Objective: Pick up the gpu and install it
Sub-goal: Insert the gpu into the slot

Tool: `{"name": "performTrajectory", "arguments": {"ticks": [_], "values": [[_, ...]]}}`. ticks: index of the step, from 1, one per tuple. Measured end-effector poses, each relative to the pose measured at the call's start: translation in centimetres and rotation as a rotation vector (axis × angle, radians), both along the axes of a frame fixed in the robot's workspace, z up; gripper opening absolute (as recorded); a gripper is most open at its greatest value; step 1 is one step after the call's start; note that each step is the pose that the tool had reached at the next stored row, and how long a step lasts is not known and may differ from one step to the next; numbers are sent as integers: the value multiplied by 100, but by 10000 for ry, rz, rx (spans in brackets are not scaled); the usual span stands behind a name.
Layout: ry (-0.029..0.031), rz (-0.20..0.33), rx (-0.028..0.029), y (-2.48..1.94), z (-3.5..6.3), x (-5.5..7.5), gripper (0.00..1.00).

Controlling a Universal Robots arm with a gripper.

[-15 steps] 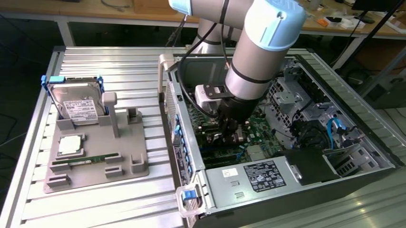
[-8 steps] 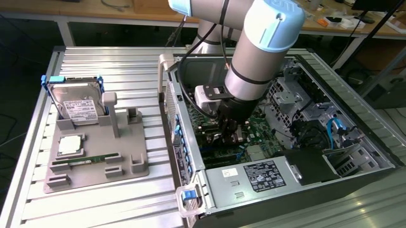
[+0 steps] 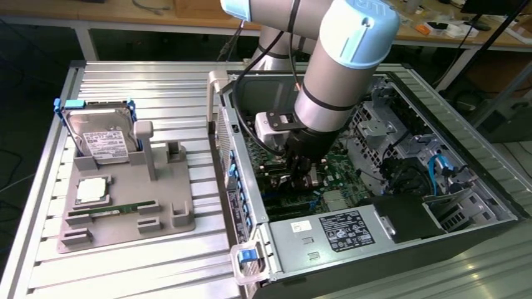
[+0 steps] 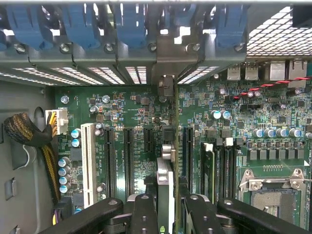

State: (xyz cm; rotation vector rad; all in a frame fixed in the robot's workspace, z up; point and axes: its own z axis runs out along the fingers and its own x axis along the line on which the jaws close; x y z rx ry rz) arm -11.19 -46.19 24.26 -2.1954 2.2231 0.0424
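My gripper [image 4: 168, 214] is down inside the open computer case [image 3: 241, 156], over the green motherboard [image 4: 131, 112]. Its two black fingers [image 4: 144, 214] are shut on the gpu [image 4: 165, 170], a thin card seen edge-on. The card stands upright between the black expansion slots [image 4: 127, 156], and its bracket end [image 4: 165, 85] points at the rear slot openings under the blue clips [image 4: 78, 24]. I cannot tell whether its lower edge sits in a slot. In the exterior view the gripper [image 3: 298, 175] hangs low over the board, with the arm hiding most of the card.
A white slot [image 4: 87, 161] and a braided cable bundle [image 4: 24, 131] lie to one side of the card, memory slots and the CPU socket [image 4: 273, 195] to the other. On the ribbed table, a grey holder [image 3: 124, 218] carries a hard drive [image 3: 99, 134], a processor [image 3: 91, 190] and a memory stick [image 3: 112, 210].
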Motion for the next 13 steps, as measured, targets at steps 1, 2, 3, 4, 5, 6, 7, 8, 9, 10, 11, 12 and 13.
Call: {"name": "performTrajectory", "arguments": {"ticks": [1,2,3,4,5,6,7,8,9,10,11,12,13], "values": [[0,0,1,0,0,0,27],[0,0,1,0,0,0,27],[0,0,3,0,-1,0,27],[-18,-3,39,5,-15,1,28],[-10,-3,17,2,-8,0,33],[-1,0,2,0,-1,0,33],[0,0,0,0,0,0,40],[-1,0,2,0,-1,0,40],[0,-1,1,0,0,0,40],[0,0,1,0,0,0,40],[-1,0,2,0,-1,0,40],[0,0,1,0,0,0,40],[0,0,1,0,0,0,40]]}}
